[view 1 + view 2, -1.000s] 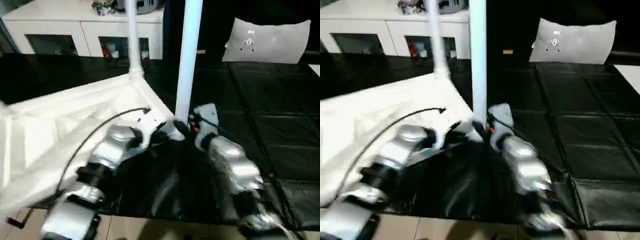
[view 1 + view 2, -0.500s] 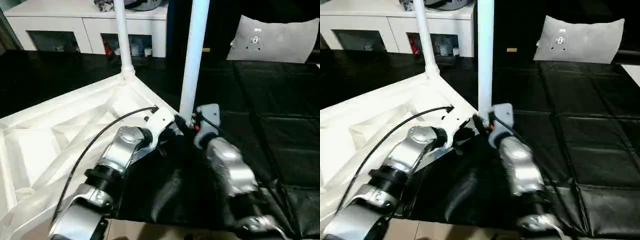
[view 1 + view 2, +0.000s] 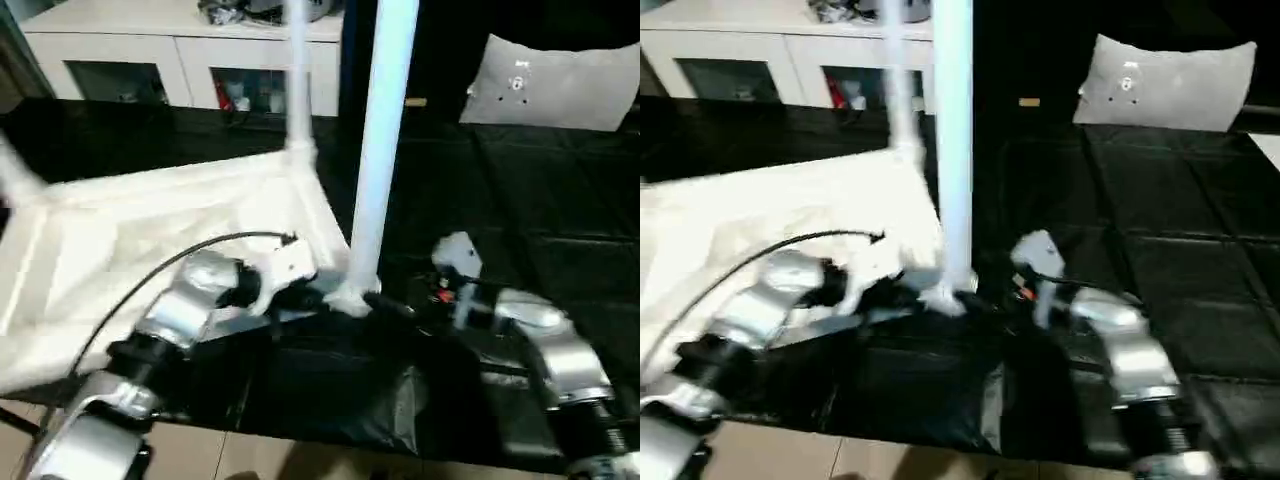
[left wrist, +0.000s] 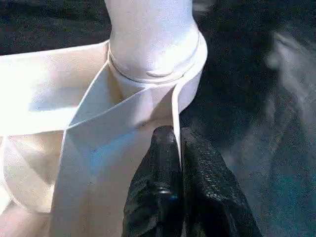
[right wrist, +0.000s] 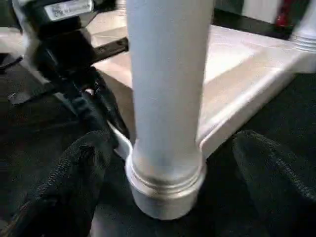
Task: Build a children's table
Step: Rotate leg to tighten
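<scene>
**Three legs stand upright in the upturned white table top**

Three long tapered white tube legs rise from the white plastic rectangular table top [image 3: 150,230], which lies ribbed underside up on the black padded floor mat [image 3: 560,210]. The near leg [image 3: 378,150] stands in the round corner socket [image 4: 153,74] closest to the robot; another leg [image 3: 297,80] stands in the next corner behind it.

The left gripper [image 4: 170,187] is clenched on the thin white rim wall of the table top [image 4: 174,118] just beside the near socket, one black finger on each side of the wall. From the head camera, this gripper [image 3: 300,290] sits at the near corner, its silver forearm reaching in from the lower left with a black cable looping over it.

The right gripper [image 5: 163,182] is released, its two black fingers [image 5: 64,182] spread wide on either side of the base of the near leg, apart from it. From above, the right gripper [image 3: 400,305] is held above the mat just beside the socket.

Beyond the mat stand a white cabinet with shelves [image 3: 180,60] and a grey cushion [image 3: 555,85].
</scene>
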Controlling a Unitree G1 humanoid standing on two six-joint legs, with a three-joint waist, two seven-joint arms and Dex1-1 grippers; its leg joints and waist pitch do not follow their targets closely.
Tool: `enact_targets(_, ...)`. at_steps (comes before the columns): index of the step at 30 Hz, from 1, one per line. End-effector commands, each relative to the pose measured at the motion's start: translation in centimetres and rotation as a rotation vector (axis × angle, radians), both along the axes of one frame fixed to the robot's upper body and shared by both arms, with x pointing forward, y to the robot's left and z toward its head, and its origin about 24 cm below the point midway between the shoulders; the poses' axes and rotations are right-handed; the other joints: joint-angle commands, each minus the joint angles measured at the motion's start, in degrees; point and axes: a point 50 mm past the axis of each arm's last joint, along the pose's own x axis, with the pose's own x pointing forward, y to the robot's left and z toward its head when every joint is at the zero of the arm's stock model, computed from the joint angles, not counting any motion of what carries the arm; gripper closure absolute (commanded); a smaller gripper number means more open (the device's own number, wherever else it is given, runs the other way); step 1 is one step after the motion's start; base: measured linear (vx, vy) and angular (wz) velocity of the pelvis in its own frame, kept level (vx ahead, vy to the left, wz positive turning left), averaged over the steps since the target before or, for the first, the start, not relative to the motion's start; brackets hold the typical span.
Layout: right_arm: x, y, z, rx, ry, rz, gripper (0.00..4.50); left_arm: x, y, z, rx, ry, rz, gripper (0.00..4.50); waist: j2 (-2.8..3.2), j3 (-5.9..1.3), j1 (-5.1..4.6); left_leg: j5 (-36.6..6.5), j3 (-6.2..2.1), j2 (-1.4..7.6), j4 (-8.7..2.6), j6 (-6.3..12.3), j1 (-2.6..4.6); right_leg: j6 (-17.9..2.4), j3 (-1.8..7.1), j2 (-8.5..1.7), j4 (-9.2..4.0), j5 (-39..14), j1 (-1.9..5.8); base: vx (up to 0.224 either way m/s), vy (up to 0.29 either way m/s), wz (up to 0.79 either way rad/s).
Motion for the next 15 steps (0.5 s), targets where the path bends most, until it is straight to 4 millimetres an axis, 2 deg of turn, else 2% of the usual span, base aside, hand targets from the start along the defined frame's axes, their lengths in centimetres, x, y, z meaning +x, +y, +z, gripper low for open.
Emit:
enact_targets(1,-0.2,0.3,0.6,0.008,0.008,0.096,0.27,-0.9,-0.6,-0.2,0.020,0.029,-0.137,4.50,-0.59,-3.39,0.25,-10.57,-0.21,2.13,-3.98,5.63,-0.16,-11.17,2.87,-3.37,-3.94,-18.22,3.42,0.000,0.000,0.00)
enact_targets(2,-0.1,0.2,0.7,-0.001,0.021,0.141,0.53,-1.2,-0.5,-0.1,0.025,0.052,-0.184,4.50,-0.53,-3.46,0.50,-9.69,-0.19,2.20,-3.94,5.55,-0.16,-11.59,2.87,-3.39,-3.72,-17.33,3.41,0.000,0.000,0.00)
enact_targets(4,-0.1,0.2,0.7,-0.001,0.037,0.172,0.61,-1.4,-0.4,-0.1,0.038,0.065,-0.228,4.50,-0.52,-3.49,0.65,-9.22,-0.13,2.25,-3.89,5.55,-0.20,-11.90,2.90,-3.37,-3.55,-16.50,3.42,0.000,0.000,0.00)
enact_targets(5,-0.1,0.3,0.7,0.002,0.055,0.201,0.61,-1.6,-0.3,-0.1,0.046,0.078,-0.260,4.50,-0.72,-3.59,0.85,-8.60,-0.12,2.26,-3.85,5.75,-0.12,-12.25,2.86,-3.36,-3.36,-15.89,3.45,0.000,0.000,0.00)
enact_targets(8,-0.3,0.4,0.7,0.005,0.080,0.247,1.04,-1.8,-0.2,-0.1,0.060,0.088,-0.304,4.50,-0.71,-3.61,1.36,-7.89,0.00,2.36,-3.73,5.93,-0.09,-12.28,2.87,-3.38,-3.30,-15.43,3.36,0.000,0.000,0.00)
enact_targets(11,-0.5,0.8,0.7,0.008,0.107,0.300,1.20,-2.0,-0.2,-0.1,0.081,0.098,-0.360,4.50,-0.83,-3.65,1.98,-7.57,-0.01,2.37,-3.78,5.71,-0.07,-11.97,2.89,-3.45,-3.25,-15.70,3.40,0.000,0.000,0.00)
enact_targets(13,-0.6,1.1,0.6,0.011,0.125,0.334,1.45,-2.1,-0.2,-0.1,0.093,0.107,-0.390,4.50,-0.82,-3.67,2.06,-7.70,0.00,2.37,-3.78,5.36,-0.07,-11.80,2.86,-3.44,-3.24,-15.98,3.38,0.000,0.000,0.00)
enact_targets(15,-0.7,1.3,0.6,0.014,0.136,0.351,1.48,-2.1,-0.3,0.0,0.097,0.111,-0.404,4.50,-0.83,-3.63,2.12,-8.07,-0.02,2.34,-3.82,5.10,-0.10,-11.51,2.87,-3.47,-3.35,-16.82,3.41,0.000,0.000,0.00)
